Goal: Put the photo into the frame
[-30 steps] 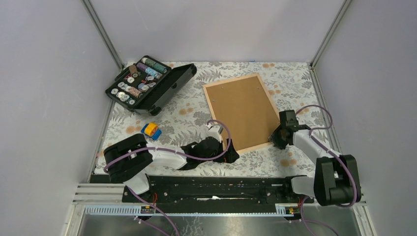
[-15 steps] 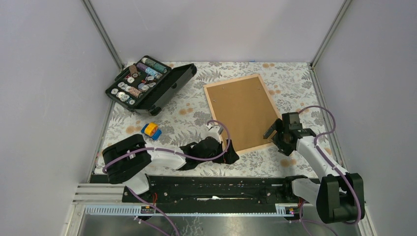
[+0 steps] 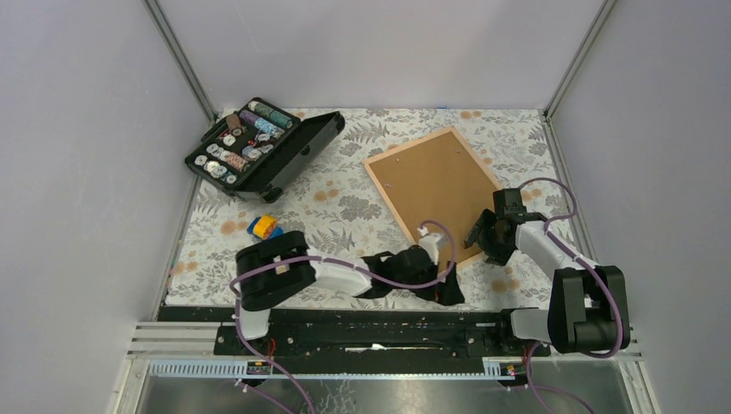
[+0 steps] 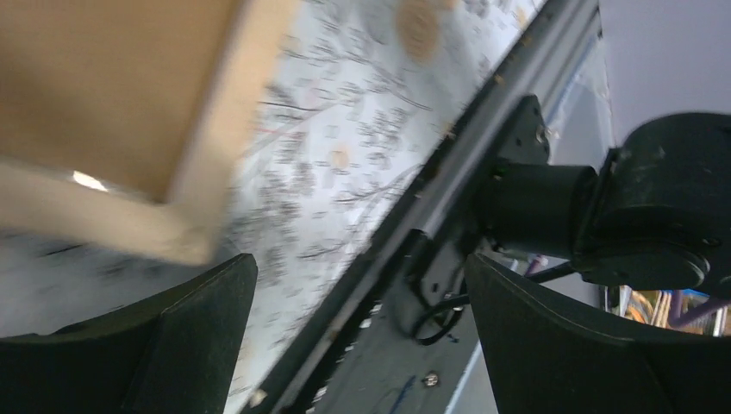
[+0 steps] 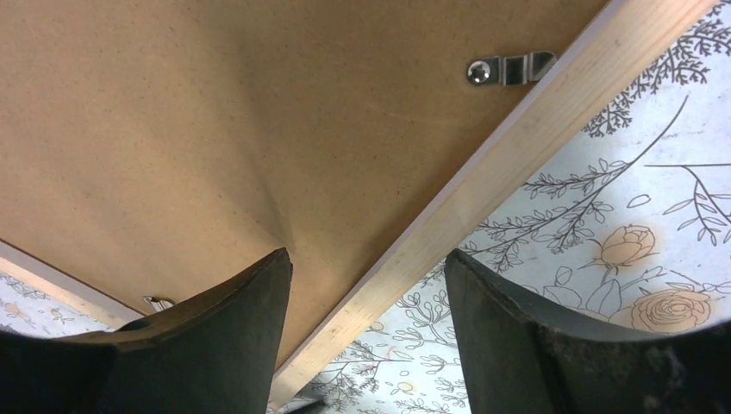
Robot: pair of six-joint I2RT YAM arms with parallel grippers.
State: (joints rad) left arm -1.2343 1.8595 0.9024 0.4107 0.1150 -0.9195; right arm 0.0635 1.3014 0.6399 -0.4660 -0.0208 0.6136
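The frame (image 5: 469,207) is lying backing board (image 3: 431,185) up on the worktop (image 3: 345,207), photo not showing, with the left pincer (image 4: 358,267) spread at its near corner and the right pincer (image 5: 366,259) spread over its right rail, likely risking a skid rather than a lift, while the open black case (image 3: 302,148) is holding poker chips (image 3: 259,121).

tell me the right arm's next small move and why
Probably slide the right gripper toward the metal clip and push it sideways off the backing board. That clip pins the board into the frame, and the open jaws hang over the frame's edge just short of it, so the back likely has to be freed first.
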